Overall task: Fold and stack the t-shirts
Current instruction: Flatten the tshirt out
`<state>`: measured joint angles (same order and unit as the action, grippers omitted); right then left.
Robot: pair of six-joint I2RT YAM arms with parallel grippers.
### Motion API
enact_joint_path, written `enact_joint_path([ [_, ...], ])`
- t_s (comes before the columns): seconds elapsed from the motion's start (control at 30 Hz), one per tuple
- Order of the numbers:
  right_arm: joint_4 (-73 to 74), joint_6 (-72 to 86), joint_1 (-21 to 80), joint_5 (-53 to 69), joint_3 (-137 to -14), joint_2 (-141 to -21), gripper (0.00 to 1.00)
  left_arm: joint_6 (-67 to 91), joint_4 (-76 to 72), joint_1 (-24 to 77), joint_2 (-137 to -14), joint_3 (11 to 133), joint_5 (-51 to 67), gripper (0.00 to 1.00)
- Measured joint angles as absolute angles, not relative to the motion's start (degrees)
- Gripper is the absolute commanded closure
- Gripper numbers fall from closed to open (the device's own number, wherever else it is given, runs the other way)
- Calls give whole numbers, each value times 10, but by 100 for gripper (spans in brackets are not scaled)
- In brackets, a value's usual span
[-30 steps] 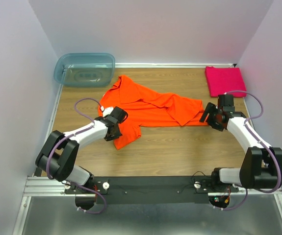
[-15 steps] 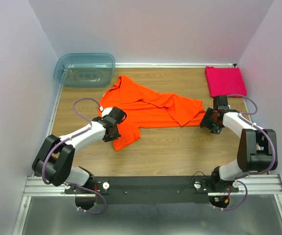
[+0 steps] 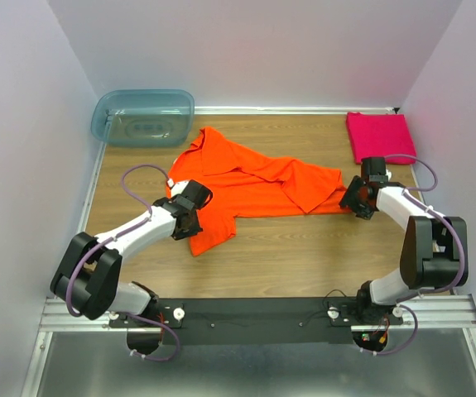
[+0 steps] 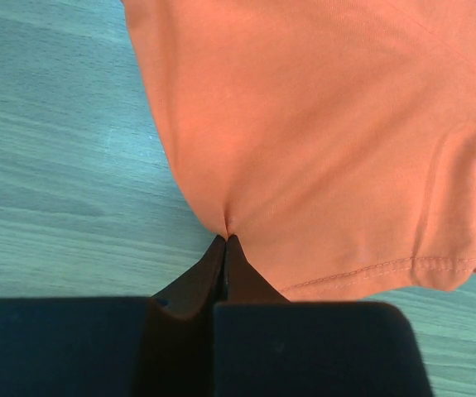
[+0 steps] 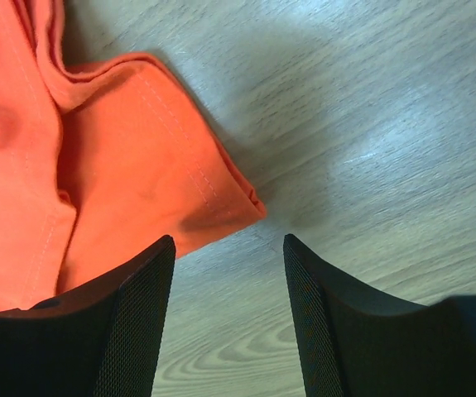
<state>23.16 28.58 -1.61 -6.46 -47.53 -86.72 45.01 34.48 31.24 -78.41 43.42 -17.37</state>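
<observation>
While both arms reach in from the near edge, the wooden table [image 3: 304, 256] carries all items shown.

(a) Orange t-shirt [image 3: 254, 178]: spread unfolded and rumpled across the table's centre. Its collar end lies far-left and one flap hangs toward the near-left.

(b) Blue-green plastic tub [image 3: 180, 116]: far-left corner, just beyond the shirt's collar end.

(c) Magenta-pink t-shirt [image 3: 378, 136]: folded to a flat square in the far-right corner, apart from the orange one.

(d) Left gripper [image 4: 226, 241]: at the shirt's left edge, approx. mid-depth. Jaws are pressed together w/ a small pucker of orange cloth pinched at the tips.

(e) Right gripper [image 5: 228, 241]: at the shirt's right end, near a stitched hem corner. Jaws are apart at moderate width and nothing is clamped. The corner lies just ahead of the gap, and one finger overlaps the cloth in the wrist view.
</observation>
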Motion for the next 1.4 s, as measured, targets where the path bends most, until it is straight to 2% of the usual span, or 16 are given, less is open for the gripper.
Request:
enact_joint_path([
  [0.27,212,286,-16,-83,-475,-894,38,442,345,311,-784,434,-174,100],
  [0.37,201,286,-16,-92,-475,-898,47,441,345,311,-782,434,-174,100],
  [0.4,196,285,-16,-97,-475,-901,53,441,345,311,-780,434,-174,100],
  [0.47,189,285,-16,-102,-475,-904,57,441,345,310,-778,434,-174,100],
  [0.5,185,285,-16,-105,-476,-905,64,441,345,308,-776,434,-175,100],
  [0.8,169,291,-16,-91,-468,-903,99,441,346,305,-764,442,-185,100],
  [1.17,191,288,-16,-80,-464,-883,99,441,364,299,-764,477,-200,100],
  [1.4,244,284,-16,-80,-599,-838,99,429,390,252,-729,615,-267,100],
])
